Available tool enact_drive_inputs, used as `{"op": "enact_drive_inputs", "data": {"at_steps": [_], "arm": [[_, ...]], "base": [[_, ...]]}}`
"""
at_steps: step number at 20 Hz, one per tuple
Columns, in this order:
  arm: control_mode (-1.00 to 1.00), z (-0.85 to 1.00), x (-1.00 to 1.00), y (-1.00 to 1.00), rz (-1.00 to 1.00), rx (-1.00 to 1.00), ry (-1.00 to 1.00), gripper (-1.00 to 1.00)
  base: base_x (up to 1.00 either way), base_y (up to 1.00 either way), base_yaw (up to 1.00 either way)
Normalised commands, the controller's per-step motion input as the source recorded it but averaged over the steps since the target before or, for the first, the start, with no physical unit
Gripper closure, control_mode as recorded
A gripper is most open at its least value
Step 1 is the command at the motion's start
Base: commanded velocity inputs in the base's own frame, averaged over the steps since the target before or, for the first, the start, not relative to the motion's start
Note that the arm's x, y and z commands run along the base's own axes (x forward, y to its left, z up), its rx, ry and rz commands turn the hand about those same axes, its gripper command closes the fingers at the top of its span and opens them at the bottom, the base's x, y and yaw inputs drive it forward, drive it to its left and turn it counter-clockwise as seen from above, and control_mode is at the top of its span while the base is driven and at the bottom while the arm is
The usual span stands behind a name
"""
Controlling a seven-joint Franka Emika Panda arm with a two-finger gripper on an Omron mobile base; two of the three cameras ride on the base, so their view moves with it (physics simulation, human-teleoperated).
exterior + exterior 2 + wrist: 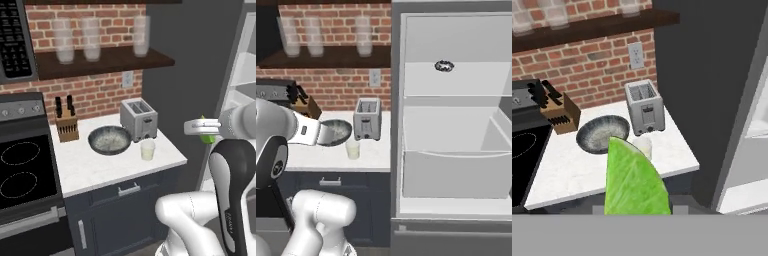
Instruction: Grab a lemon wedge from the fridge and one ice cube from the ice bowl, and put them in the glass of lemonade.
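Observation:
My gripper [200, 128] hangs right of the counter, off its front corner, shut on the yellow-green lemon wedge [209, 139]. In the hand view the wedge [634, 180] looms large at the bottom and hides the fingertips. The glass of lemonade [147, 149] [352, 148] [643, 146] stands near the counter's front right, just ahead of the wedge in the hand view. The ice bowl [109, 139] [338, 131] [602, 134] sits to the left of and behind the glass. The fridge [456, 125] stands open on the right, its white shelves and drawer showing.
A toaster [139, 119] stands behind the glass and a knife block [66, 125] at the back left. The stove [22, 170] borders the counter's left. Tall glasses [92, 40] line the shelf above. A small dark ring [444, 66] lies on the fridge's upper shelf.

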Motion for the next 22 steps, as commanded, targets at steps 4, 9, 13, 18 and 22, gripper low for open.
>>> {"op": "enact_drive_inputs", "data": {"at_steps": [4, 9, 13, 18, 22], "arm": [[1.0, 0.0, 0.0, 0.0, 0.0, 0.0, 0.0, 1.0], [1.0, 0.0, 0.0, 0.0, 0.0, 0.0, 0.0, 1.0], [1.0, 0.0, 0.0, 0.0, 0.0, 0.0, 0.0, 1.0], [1.0, 0.0, 0.0, 0.0, 0.0, 0.0, 0.0, 1.0], [1.0, 0.0, 0.0, 0.0, 0.0, 0.0, 0.0, 1.0]], "base": [[0.8, 0.41, -0.03], [0.4, 0.39, -0.09], [0.04, 0.4, 0.0], [-0.06, 0.36, 0.08], [0.35, 0.08, 0.01]]}}
